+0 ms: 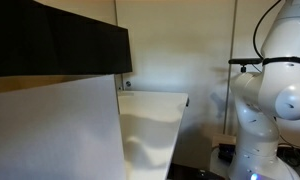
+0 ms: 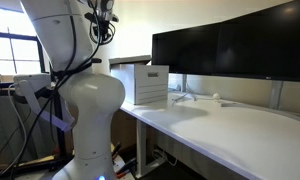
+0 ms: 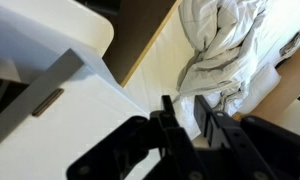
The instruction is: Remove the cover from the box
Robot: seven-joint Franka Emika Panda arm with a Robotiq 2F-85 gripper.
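The box (image 2: 150, 85) stands on the table (image 2: 240, 135), and crumpled cloth (image 3: 225, 45) bared in the wrist view suggests its cover is already off or shifted; whether the close-set fingers (image 3: 168, 120) hold anything, I cannot tell.

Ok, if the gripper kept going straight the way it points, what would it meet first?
Probably the crumpled white cloth lying just ahead of the fingers, though depth is unclear in the wrist view.

You are working in an office or lab workspace. A long white desk (image 2: 225, 135) carries a row of wide dark monitors (image 2: 230, 45). A window (image 2: 10, 55) stands behind the robot arm (image 2: 85, 95), which has cables (image 2: 102, 28) bundled on it. Plain white wall panels (image 1: 180, 45) close the background.
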